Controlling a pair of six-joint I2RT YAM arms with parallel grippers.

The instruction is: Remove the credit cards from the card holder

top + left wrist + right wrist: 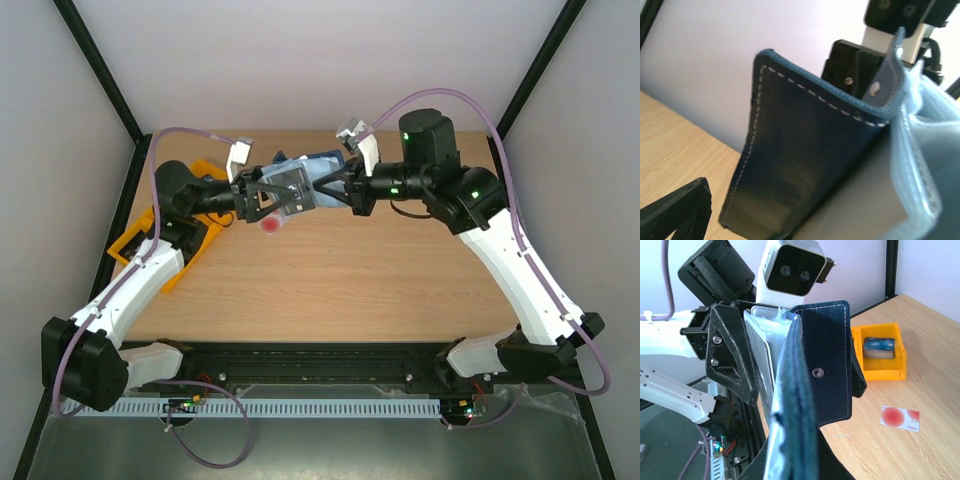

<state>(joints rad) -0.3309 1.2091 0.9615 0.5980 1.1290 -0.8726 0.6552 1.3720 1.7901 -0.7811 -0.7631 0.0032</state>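
The navy-blue card holder [312, 178] hangs above the far middle of the table, opened, with its snap tab [827, 370] hanging free. My right gripper [342, 186] is shut on its right edge. My left gripper [272, 196] stands open, and its fingers [732, 360] straddle the holder's left side. A grey card [865, 200] shows against the lighter blue inside [925, 150]. One of the credit cards, white with a red round mark [272, 226], lies flat on the wood just below the holder [900, 418].
An orange tray [185, 270] lies under my left arm at the table's left side. One of its compartments [880, 352] holds a stack of blue cards. Black frame posts and white walls close in the back and sides.
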